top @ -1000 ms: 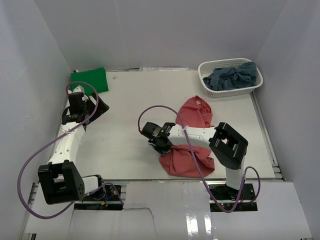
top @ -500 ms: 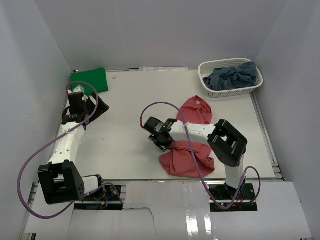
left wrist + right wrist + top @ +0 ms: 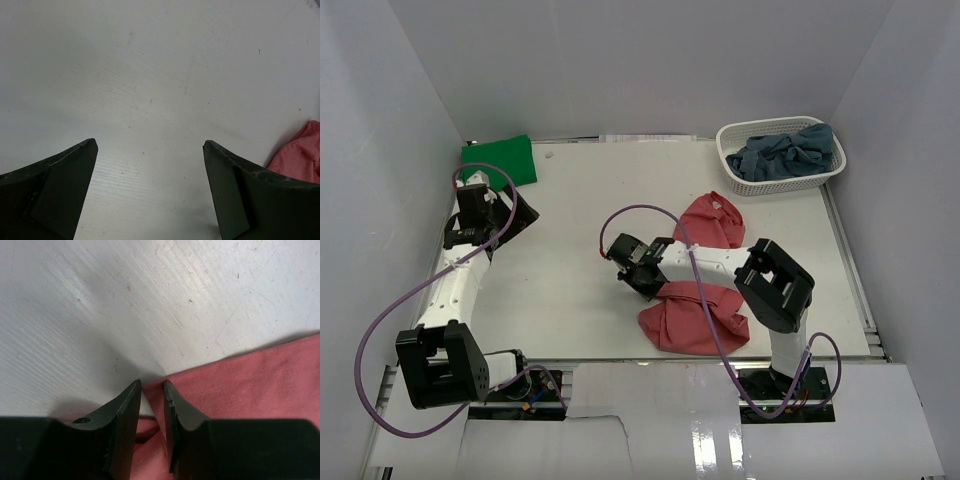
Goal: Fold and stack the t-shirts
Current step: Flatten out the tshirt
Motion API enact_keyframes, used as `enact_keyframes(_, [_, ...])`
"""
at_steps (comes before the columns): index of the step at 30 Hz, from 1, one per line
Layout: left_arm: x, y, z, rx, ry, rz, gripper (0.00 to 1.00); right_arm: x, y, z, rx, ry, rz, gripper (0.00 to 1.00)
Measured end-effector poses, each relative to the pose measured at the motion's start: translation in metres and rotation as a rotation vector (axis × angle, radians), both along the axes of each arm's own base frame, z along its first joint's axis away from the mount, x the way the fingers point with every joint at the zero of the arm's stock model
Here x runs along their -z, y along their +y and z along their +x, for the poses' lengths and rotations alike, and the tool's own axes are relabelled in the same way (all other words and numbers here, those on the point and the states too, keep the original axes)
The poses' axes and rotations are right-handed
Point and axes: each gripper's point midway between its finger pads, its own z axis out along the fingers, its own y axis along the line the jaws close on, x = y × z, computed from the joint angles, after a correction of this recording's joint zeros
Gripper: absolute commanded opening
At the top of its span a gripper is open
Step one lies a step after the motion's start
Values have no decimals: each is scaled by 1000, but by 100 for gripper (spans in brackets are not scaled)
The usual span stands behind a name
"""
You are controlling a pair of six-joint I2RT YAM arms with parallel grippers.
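Right arm (image 3: 710, 265): planted at the lower right of the top view, slung low and reaching left to the middle of the worktop (image 3: 565, 300).
Salmon-red t-shirt (image 3: 695, 320): bunched in two lumps, the nearer one low and right of centre, the farther one just above the forearm; where the forearm crosses, join not visible.
Right jaws: down at the left edge of the nearer lump, clenched to a thin slit, red cloth (image 3: 250, 385) showing in that slit and spreading off to the lower right of the wrist view; grasping the shirt's edge, tips right down at the worktop.
Purple cable (image 3: 640, 212): looping up over the right wrist, centre of the top view.
Left arm (image 3: 455, 285): running up the left side of the top view, wrist about halfway up the frame.
Left jaws: released, spread wide over bare worktop, nothing between them; a sliver of red cloth (image 3: 300, 155) at the right edge of the wrist view.
Bright green t-shirt (image 3: 500, 160): flat and folded, upper left, at the back wall.
White basket (image 3: 735, 170): upper right corner of the worktop, close beside the red shirt.
Grey-blue t-shirts (image 3: 790, 155): heaped in a crumple inside the basket, cloth spilling up to its right rim.
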Motion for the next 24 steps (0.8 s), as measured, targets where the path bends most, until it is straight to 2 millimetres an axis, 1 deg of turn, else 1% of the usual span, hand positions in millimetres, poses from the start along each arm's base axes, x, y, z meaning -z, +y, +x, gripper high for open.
enact_keyframes(3, [0, 0, 0, 0, 0, -1, 98, 1, 2, 0, 1, 13, 14, 30])
enact_keyframes(5, [0, 0, 0, 1, 0, 0, 98, 1, 2, 1, 4, 21, 21, 26])
enact_keyframes(8, [0, 0, 0, 1, 0, -1, 98, 1, 1, 4, 15, 26, 29, 15])
enact_keyframes(9, [0, 0, 0, 1, 0, -1, 98, 1, 0, 5, 19, 27, 31, 8])
enact_keyframes(15, [-1, -2, 0, 12, -2, -8, 98, 0, -6, 15, 62, 37, 41, 8])
enact_keyframes(17, [-1, -4, 0, 20, -5, -13, 98, -5, -3, 19, 70, 41, 49, 8])
enact_keyframes(19, [-2, -6, 0, 36, -9, -18, 98, -20, 8, 30, 84, 38, 81, 8])
enact_keyframes(20, [-3, -8, 1, 42, -13, -20, 98, -32, 17, 40, 94, 28, 116, 8])
enact_keyframes(22, [-4, -9, 1, 54, -19, -21, 98, -64, 34, 63, 117, -5, 202, 8])
enact_keyframes(23, [-6, -10, 1, 58, -27, -21, 98, -82, 40, 77, 134, -26, 251, 8])
enact_keyframes(24, [-8, -10, 0, 64, -37, -20, 98, -96, 44, 87, 147, -33, 290, 8])
